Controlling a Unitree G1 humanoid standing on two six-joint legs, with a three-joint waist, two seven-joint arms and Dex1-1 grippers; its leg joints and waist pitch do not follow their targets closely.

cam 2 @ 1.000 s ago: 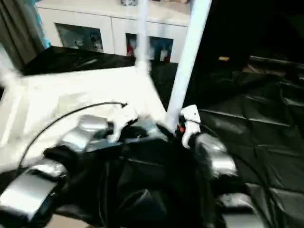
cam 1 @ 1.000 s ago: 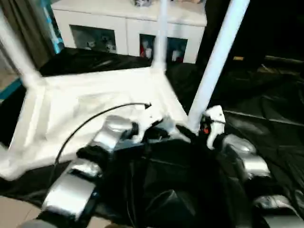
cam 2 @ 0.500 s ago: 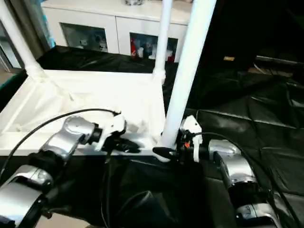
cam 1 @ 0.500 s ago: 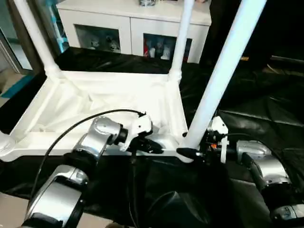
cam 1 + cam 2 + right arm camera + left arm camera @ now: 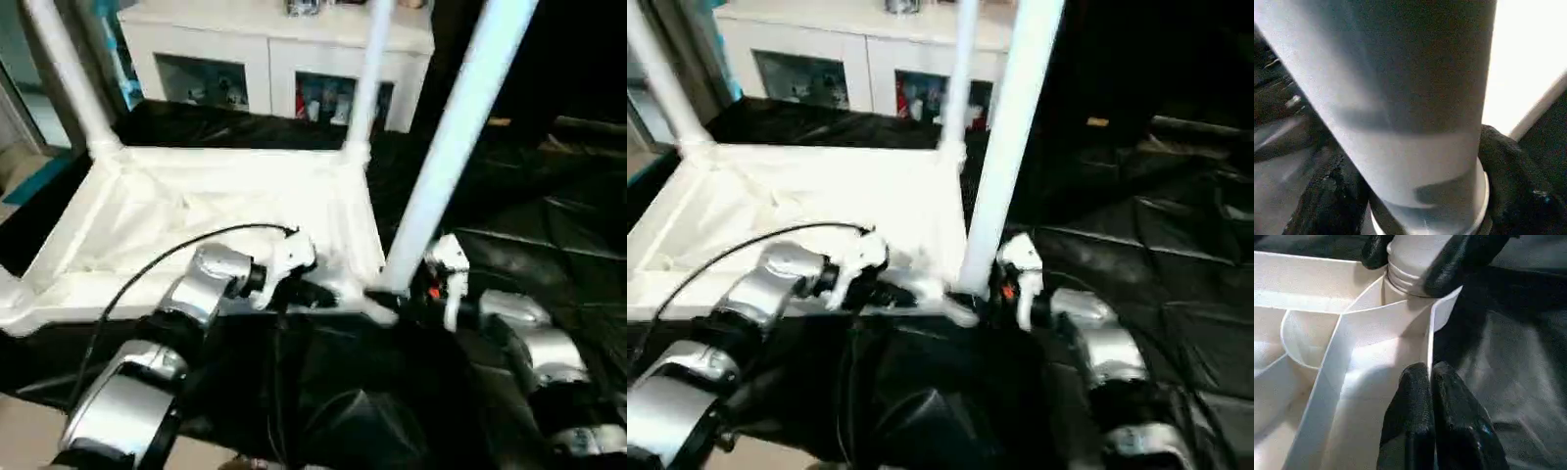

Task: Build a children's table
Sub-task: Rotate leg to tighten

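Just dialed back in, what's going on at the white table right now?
The small white table lies upside down on the black-covered work table, with legs standing up. The left claw is shut on the thin rim wall near one corner. The right claw has its fingers on either side of the base of the near leg, right at its corner socket.

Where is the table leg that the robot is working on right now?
The leg stands upright in the upside-down white table's near right corner socket, the right gripper's fingers around its base.
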